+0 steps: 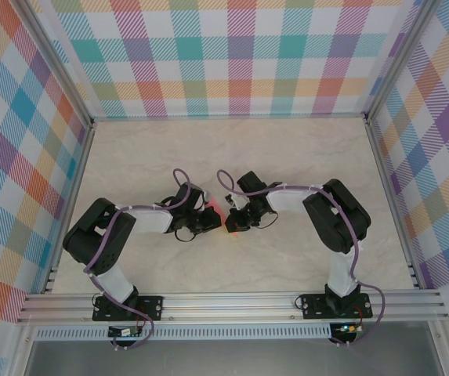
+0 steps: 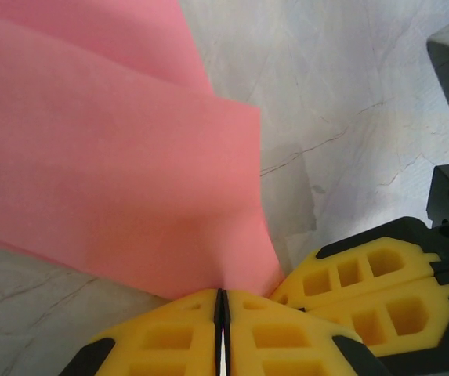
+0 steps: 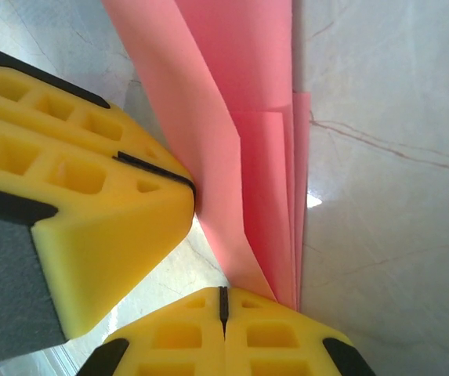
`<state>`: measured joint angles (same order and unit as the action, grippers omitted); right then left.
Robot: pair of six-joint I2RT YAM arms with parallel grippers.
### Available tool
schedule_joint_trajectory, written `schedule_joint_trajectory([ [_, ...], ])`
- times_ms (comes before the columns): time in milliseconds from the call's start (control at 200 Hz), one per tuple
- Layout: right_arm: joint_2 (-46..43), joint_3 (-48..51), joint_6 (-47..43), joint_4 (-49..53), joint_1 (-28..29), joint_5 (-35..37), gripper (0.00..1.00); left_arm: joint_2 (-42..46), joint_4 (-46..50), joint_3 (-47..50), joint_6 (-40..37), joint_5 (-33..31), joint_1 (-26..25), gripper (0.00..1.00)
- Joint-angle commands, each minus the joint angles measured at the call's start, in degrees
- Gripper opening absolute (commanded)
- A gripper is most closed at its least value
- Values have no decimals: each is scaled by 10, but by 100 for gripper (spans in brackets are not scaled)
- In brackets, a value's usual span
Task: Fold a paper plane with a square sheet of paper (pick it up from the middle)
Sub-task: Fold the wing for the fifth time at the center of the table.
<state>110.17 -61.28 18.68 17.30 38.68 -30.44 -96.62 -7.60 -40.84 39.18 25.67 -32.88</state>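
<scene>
Both left claw [image 2: 221, 296] and right claw [image 3: 224, 293] clamp the folded paper's [image 3: 249, 117] edges; open table [image 1: 287, 157] all around.

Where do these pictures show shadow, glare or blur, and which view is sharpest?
Top external view: even light, sharpest, no glare on the table. Left wrist view: the pink paper near the lens looks soft and casts a grey shadow on the table. Right wrist view: one small white glare spot on the table beside the paper; its folds are crisp.
</scene>
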Motion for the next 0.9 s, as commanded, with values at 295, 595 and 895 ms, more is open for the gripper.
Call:
schedule_joint_trajectory([
  [295,-2,0,4,21,-2,-2,0,-37,66,-32,-15,-58,-3,8],
  [595,-28,-25,22,3,-5,-6,0,-44,94,-42,-17,-62,-4,8],
  [895,5,-21,22,16,-8,31,0,-40,97,-50,-23,-59,-3,8],
])
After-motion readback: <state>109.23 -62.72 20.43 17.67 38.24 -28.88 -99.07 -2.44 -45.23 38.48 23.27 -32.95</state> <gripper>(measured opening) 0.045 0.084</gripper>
